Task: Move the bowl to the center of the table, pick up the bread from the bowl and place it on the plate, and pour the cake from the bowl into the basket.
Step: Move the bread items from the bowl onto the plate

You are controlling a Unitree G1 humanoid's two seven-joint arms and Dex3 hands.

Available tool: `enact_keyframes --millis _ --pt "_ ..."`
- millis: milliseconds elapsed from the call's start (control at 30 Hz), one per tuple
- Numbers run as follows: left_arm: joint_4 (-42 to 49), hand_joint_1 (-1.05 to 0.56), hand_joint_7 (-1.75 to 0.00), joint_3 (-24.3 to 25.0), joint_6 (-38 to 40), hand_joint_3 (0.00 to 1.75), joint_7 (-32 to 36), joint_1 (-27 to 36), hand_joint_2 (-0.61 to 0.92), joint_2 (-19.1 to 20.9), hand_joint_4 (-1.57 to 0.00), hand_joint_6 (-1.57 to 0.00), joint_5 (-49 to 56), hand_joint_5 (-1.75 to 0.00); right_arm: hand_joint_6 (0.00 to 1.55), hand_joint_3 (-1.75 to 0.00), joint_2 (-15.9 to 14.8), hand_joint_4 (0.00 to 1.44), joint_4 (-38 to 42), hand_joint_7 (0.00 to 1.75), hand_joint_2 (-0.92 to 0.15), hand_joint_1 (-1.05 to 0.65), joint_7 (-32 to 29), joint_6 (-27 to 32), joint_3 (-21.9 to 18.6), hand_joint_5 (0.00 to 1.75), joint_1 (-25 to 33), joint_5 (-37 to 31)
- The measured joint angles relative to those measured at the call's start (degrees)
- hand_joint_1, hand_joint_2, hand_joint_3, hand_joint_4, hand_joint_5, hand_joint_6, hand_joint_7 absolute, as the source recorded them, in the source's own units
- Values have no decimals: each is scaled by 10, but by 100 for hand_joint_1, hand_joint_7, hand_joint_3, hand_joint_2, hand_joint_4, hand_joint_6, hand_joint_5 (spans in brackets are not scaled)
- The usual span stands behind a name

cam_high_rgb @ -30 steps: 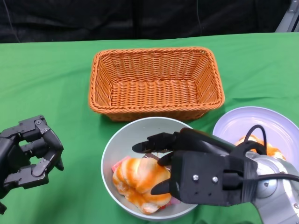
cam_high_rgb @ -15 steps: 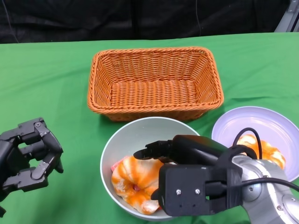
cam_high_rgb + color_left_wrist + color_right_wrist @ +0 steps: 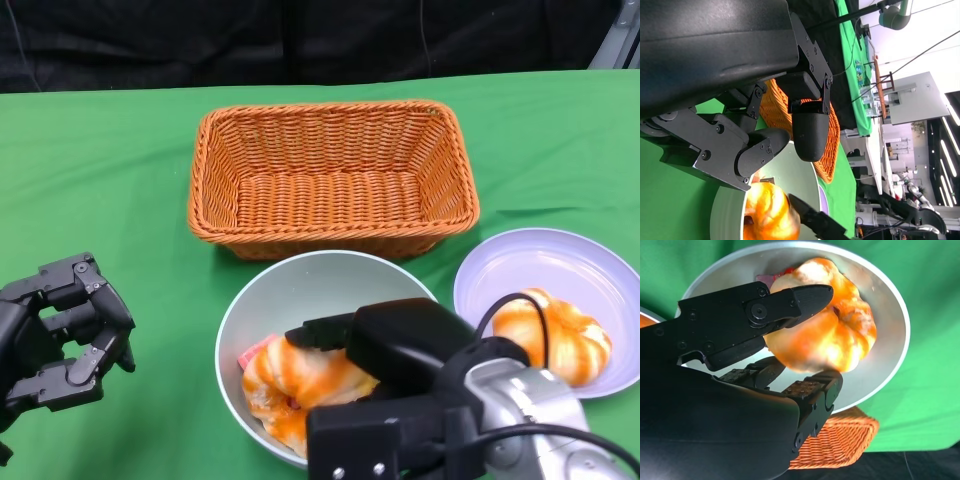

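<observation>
The grey bowl [image 3: 262,301] stands in front of the wicker basket [image 3: 330,175]. An orange glazed bread [image 3: 300,385] lies in it, over a pink piece of cake [image 3: 256,354]. My right hand [image 3: 390,340] reaches into the bowl from the right. In the right wrist view its fingers [image 3: 790,302] stand open at two sides of the bread [image 3: 840,325], inside the bowl [image 3: 892,310]. A second bread [image 3: 555,335] lies on the lilac plate [image 3: 545,265] at the right. My left hand [image 3: 60,330] hovers at the lower left, fingers curled, holding nothing.
The basket has nothing in it and nearly touches the bowl's far rim. Plate and bowl sit close together. Green cloth [image 3: 100,180] covers the table, with a black backdrop behind. The left wrist view shows my left hand [image 3: 755,100] beside the bowl [image 3: 727,215].
My right hand has sunk lower over the bowl and kept its fingers open around the bread, which has shifted slightly. The left hand has stayed in place.
</observation>
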Motion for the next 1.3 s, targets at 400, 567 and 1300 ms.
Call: enact_keyframes --millis 400,567,1300 --pt "-8 -4 -137 -1 -1 99 0 5 61 0 -73 -75 3 -167 47 -11 45 79 68 1 -92 -74 -13 -17 1 13 -2 -37" --pt "-17 -3 -137 -2 -1 103 2 8 58 0 -74 -76 6 -165 50 -3 54 93 84 1 -91 -53 -29 -33 -14 16 1 -30" --pt "-15 -1 -137 -5 -18 112 6 8 55 0 -75 -76 11 -164 113 -1 74 74 141 4 -91 -21 -193 -122 -71 118 36 13"
